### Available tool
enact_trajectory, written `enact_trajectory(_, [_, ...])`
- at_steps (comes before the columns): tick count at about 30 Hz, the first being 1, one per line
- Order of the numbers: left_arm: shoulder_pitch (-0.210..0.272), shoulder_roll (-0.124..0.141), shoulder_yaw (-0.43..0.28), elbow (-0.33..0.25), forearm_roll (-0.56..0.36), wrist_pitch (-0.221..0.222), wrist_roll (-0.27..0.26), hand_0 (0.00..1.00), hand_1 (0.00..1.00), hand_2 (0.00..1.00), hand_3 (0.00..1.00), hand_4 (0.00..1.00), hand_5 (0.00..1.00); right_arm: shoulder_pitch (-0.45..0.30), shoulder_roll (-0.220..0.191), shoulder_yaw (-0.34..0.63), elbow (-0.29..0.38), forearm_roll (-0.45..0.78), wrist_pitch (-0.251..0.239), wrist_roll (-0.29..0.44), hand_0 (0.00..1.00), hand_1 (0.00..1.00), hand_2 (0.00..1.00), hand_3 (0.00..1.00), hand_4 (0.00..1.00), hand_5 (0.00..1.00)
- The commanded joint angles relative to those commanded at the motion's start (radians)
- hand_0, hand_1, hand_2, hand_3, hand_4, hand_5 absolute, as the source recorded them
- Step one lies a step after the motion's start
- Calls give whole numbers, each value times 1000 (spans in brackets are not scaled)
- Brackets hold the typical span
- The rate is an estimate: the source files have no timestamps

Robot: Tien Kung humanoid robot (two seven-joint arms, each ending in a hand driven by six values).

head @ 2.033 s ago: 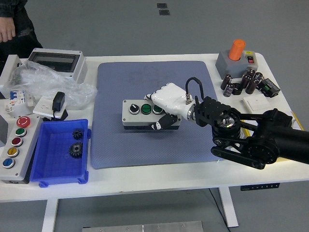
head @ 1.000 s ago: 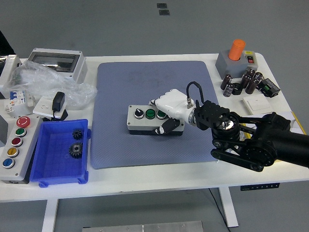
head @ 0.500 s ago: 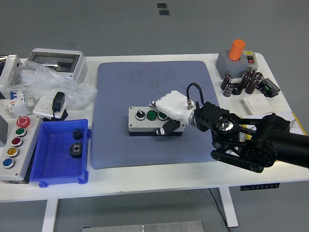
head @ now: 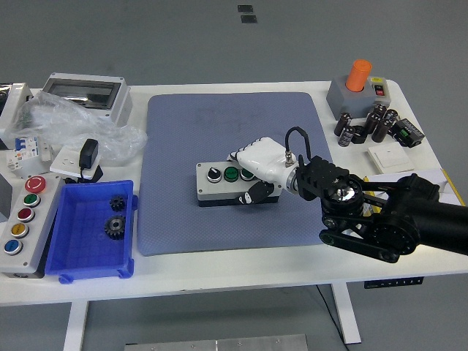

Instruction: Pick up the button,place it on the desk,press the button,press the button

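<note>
On blue-grey rectangular mat (head: 219, 131), near its middle, you see grey 3-button control box (head: 219, 184) lying flat. Right white robot hand (head: 262, 167) clamped on box's right end, fingers over top, thumb at front side.

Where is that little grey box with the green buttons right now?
In the head view, the button box sits near the middle of the blue mat, with the right hand wrapped around its right end.

Bare blue mat (head: 183, 124) surrounds the button box (head: 223, 183).
</note>
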Motion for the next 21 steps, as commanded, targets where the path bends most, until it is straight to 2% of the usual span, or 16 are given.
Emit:
enact_trajectory(1, [0, 0, 0, 0, 0, 0, 0, 584, 637, 607, 611, 540, 290, 0, 0, -1, -1, 2, 1, 0, 741, 711, 771, 839, 918, 382])
enact_trajectory(11, [-1, 0, 1, 0, -1, -3, 0, 584, 637, 606, 611, 539, 289, 0, 2, -4, -9, 22, 10, -15, 741, 708, 785, 871, 949, 413])
enact_trajectory(12, [-1, 0, 3, 0, -2, -3, 0, 584, 637, 607, 610, 539, 288, 0, 2, -4, -9, 27, 10, -17, 740, 706, 806, 891, 998, 468])
enact_trajectory(18, [-2, -1, 10, 1, -9, -3, -2, 584, 637, 607, 610, 539, 288, 0, 3, 5, -3, 94, 11, -31, 740, 706, 806, 891, 998, 468])
enact_trajectory(19, [-2, -1, 10, 1, -9, -3, -2, 584, 637, 606, 610, 537, 287, 0, 2, 8, -2, 107, 12, -33, 740, 708, 832, 904, 998, 523])
enact_trajectory(21, [-2, -1, 10, 1, -9, -3, -2, 584, 637, 606, 610, 537, 287, 0, 0, 13, 1, 129, 15, -39, 740, 708, 832, 904, 998, 523])
